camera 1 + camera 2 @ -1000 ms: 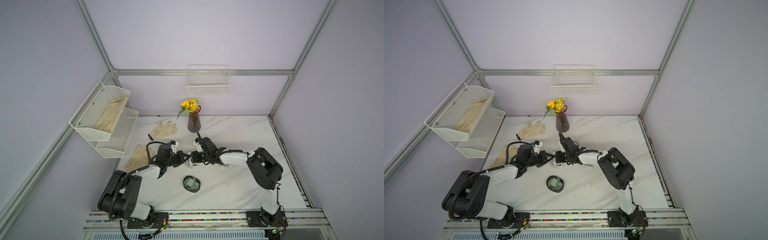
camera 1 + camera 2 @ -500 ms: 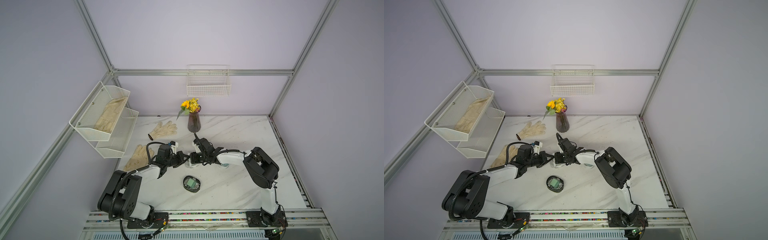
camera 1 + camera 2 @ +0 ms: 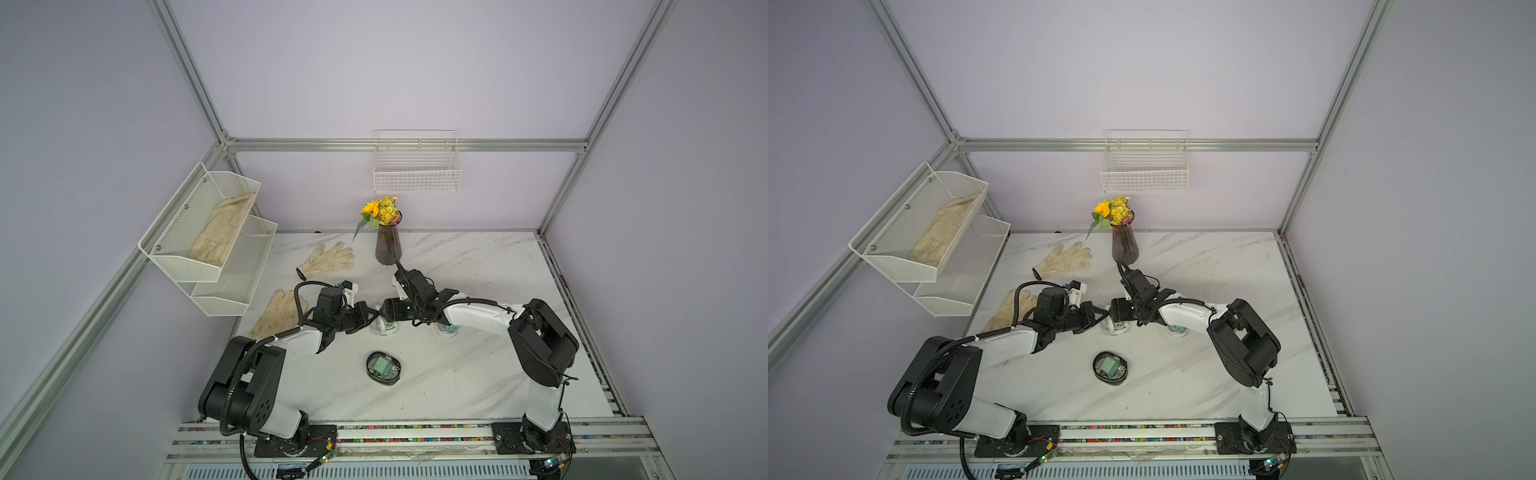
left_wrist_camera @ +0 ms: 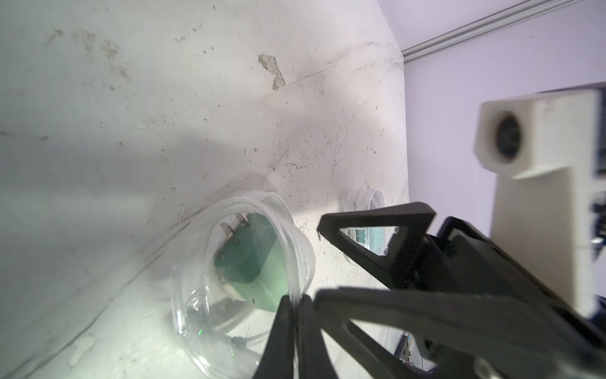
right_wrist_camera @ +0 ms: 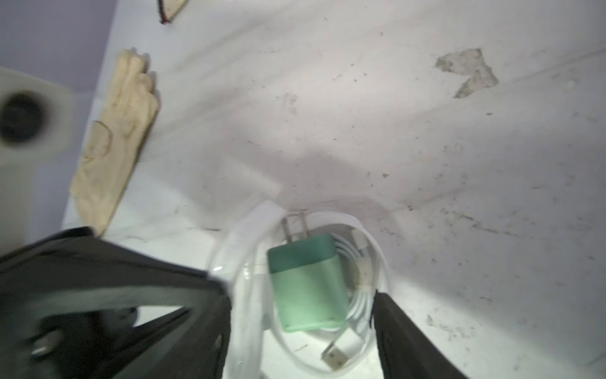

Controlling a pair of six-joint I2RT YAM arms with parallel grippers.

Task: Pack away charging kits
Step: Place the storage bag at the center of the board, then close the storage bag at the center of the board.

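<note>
On tabletop [image 3: 457,374], left end effector [image 4: 292,303] clamped on clear case [image 4: 193,262] rim, right end effector [image 5: 300,300] apart around green charger [image 5: 308,288] and white cable [image 5: 341,351].

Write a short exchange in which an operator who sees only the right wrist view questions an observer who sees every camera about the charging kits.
Operator: I see a mint-green charger and a cable in a clear case, with its lid raised. Is anything holding that lid?
Observer: Yes, the left gripper is shut on the lid's edge.
Operator: Are there any other cases around?
Observer: A black-rimmed case lies alone, closer to the robot than the clear one.
</note>
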